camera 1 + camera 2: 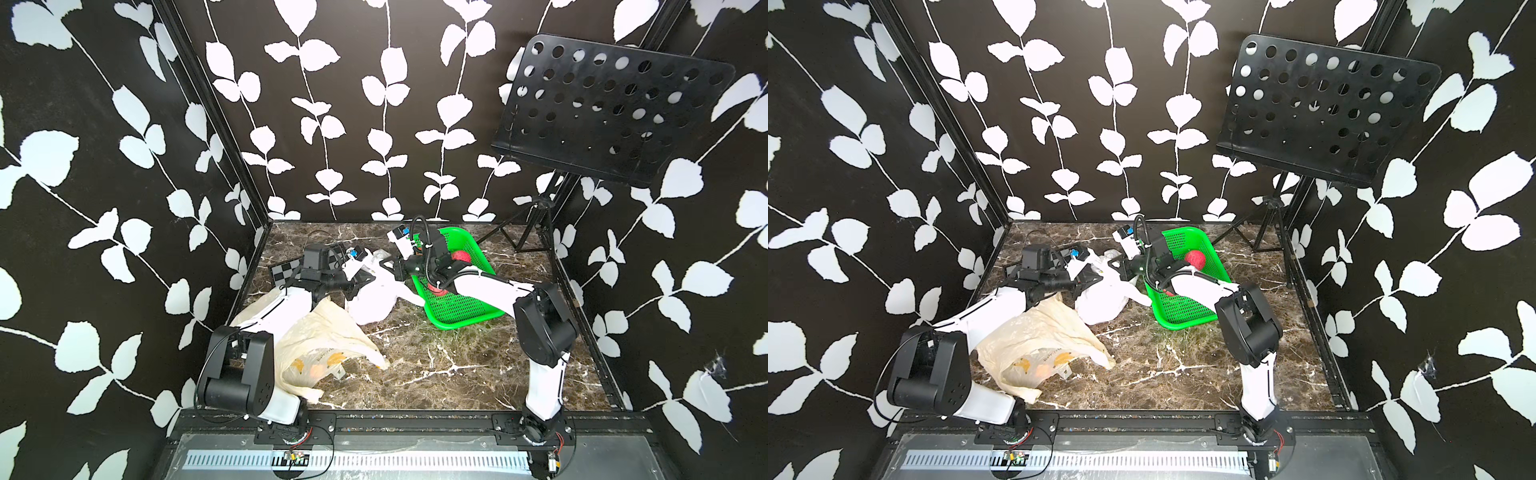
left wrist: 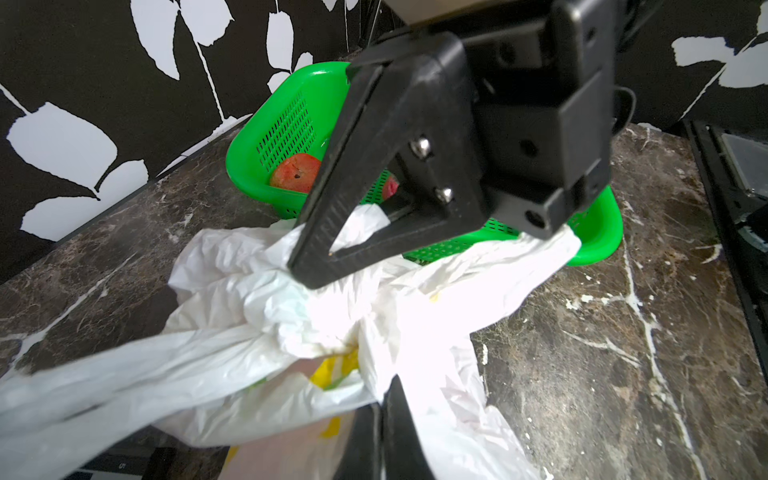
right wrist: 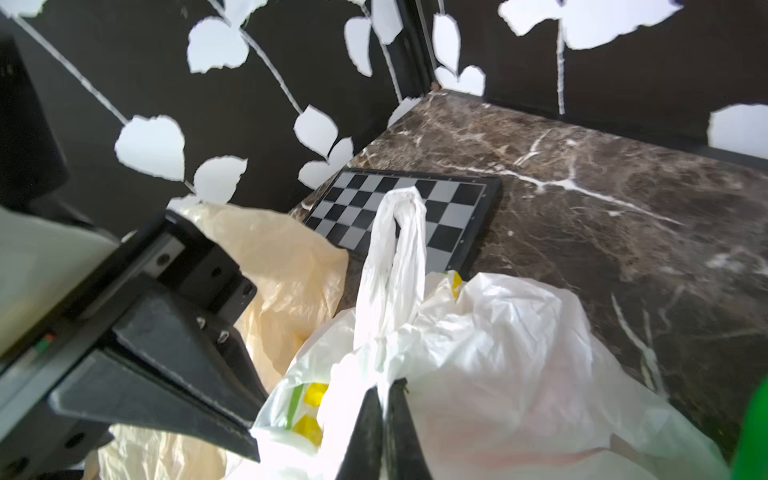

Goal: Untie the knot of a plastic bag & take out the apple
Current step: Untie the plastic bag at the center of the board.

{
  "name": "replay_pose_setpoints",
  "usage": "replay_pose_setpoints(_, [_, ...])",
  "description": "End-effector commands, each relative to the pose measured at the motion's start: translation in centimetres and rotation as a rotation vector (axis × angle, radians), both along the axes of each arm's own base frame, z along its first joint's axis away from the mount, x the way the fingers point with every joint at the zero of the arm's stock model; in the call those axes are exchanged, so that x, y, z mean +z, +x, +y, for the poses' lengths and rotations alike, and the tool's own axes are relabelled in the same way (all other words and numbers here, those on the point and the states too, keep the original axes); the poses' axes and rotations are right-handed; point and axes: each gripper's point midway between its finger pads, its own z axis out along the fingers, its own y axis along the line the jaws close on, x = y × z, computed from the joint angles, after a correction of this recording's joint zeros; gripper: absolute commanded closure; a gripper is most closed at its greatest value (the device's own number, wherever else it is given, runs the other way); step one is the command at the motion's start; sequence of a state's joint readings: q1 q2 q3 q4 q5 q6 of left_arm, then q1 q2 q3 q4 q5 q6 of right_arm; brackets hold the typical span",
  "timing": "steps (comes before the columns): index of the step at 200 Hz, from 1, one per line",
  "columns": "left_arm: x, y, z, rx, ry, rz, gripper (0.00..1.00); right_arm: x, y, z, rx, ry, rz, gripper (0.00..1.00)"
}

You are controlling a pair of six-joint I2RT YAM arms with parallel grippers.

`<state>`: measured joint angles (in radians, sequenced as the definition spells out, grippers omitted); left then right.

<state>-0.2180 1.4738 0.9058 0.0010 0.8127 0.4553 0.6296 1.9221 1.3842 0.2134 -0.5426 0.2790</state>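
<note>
STEP untie knot: left pincer [image 2: 384, 401] pressed shut on a strand of the white bag [image 1: 374, 299]; right pincer [image 3: 386, 401] shut on its film just beside the knot [image 2: 328, 332]; I'd draw them apart slowly so the film won't tear | APPLE: I judge it's the pinkish bulge under the right pincer, inside the bag | AROUND: green basket [image 2: 249, 187] behind the right pincer, cream bag [image 1: 324, 332] crowding the left, chessboard [image 3: 457, 216] beyond.

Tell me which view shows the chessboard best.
Right wrist view: the chessboard is almost fully in sight, with only the handle of the white bag crossing it. In a top view just a corner shows beside the left arm. The left wrist view doesn't show it clearly.
</note>
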Motion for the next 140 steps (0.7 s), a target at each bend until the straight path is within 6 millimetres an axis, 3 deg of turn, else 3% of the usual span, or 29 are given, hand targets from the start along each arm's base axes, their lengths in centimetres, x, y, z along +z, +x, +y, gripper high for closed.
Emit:
replay_pose_setpoints(1, [0.5,-0.1,0.3,0.027,-0.001,-0.025,1.00,3.6,3.0,-3.3,-0.205,0.051,-0.044,1.00])
replay_pose_setpoints(32, [0.2,0.5,1.4,0.098,0.019,-0.031,1.00,5.7,5.4,-7.5,-0.414,0.141,0.003,1.00])
replay_pose_setpoints(37, [0.2,0.6,1.6,0.112,0.019,-0.036,1.00,4.6,5.5,-8.2,-0.443,0.136,0.028,1.00])
replay_pose_setpoints(68, [0.5,1.3,3.1,0.210,0.005,-0.057,0.98,4.3,6.5,-10.8,-0.542,0.179,0.073,1.00])
replay_pose_setpoints(90, [0.9,1.2,2.8,0.195,-0.021,-0.041,0.86,4.5,6.2,-10.2,-0.506,0.210,0.079,1.00])
replay_pose_setpoints(113, [1.4,1.2,2.4,0.202,-0.033,-0.024,0.65,4.5,5.7,-9.1,-0.476,0.236,0.094,1.00])
replay_pose_setpoints(140, [3.2,0.9,1.6,0.237,0.002,-0.097,0.50,4.5,5.0,-8.4,-0.485,0.221,0.086,1.00])
